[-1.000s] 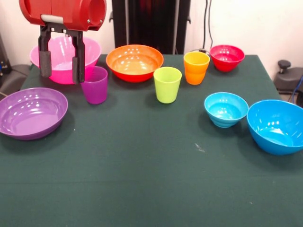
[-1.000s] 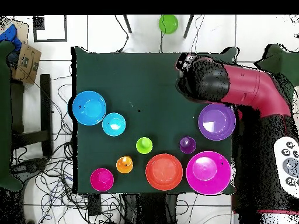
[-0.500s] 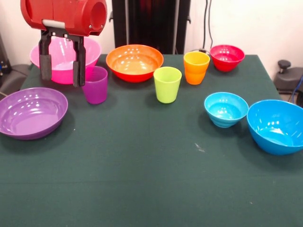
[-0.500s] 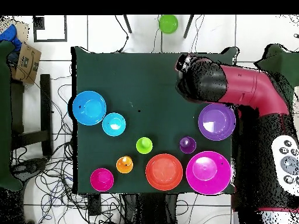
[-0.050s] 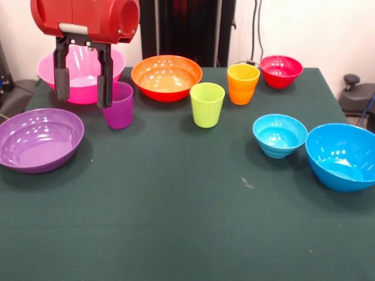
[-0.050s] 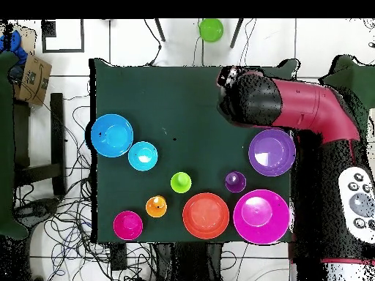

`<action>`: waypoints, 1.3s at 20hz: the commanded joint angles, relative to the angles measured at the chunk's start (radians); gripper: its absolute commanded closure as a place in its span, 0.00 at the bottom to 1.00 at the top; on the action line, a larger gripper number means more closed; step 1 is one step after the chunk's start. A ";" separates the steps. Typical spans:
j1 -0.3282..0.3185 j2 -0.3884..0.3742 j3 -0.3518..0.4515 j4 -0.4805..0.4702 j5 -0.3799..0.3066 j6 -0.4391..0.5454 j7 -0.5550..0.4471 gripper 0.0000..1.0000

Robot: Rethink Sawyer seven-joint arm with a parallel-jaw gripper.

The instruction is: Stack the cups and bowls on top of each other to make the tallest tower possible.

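While the cups and bowls stand unmoved on the worktop [image 5: 176, 222], the pincer [image 5: 83, 82] has shifted slightly toward 3 o'clock, fingers apart and empty, high above the table's near edge.

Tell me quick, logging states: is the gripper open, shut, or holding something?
Gripper: open, holding nothing, hanging high above the table's near edge.

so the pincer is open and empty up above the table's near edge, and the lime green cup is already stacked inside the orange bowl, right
Not quite. The front view shows the lime green cup standing on the table by itself, in front of the orange bowl, not inside it. The rest holds: the pincer is open and empty above the table's near edge.
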 commanded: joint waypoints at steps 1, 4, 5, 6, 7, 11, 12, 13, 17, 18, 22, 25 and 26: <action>0.023 0.013 0.027 0.054 -0.090 0.044 -0.173 0.00; -0.001 0.033 0.043 0.055 -0.097 0.009 -0.194 0.00; -0.016 0.037 0.052 0.061 -0.098 0.002 -0.210 0.00; -0.030 0.041 0.058 0.063 -0.098 -0.003 -0.222 0.00; -0.041 0.043 0.063 0.064 -0.102 -0.012 -0.232 0.00; -0.076 0.045 0.094 0.045 -0.095 0.035 -0.281 0.00; -0.080 0.041 0.098 0.042 -0.094 0.049 -0.285 0.00; -0.080 0.036 0.097 0.038 -0.097 0.057 -0.283 0.00; -0.091 0.034 0.109 0.034 -0.091 0.080 -0.279 0.00; -0.090 0.031 0.107 0.040 -0.091 0.076 -0.267 0.00; -0.068 0.013 0.083 0.054 -0.095 0.068 -0.201 0.00; -0.058 0.005 0.074 0.055 -0.088 0.080 -0.177 0.00; -0.054 0.004 0.069 0.052 -0.088 0.083 -0.169 0.00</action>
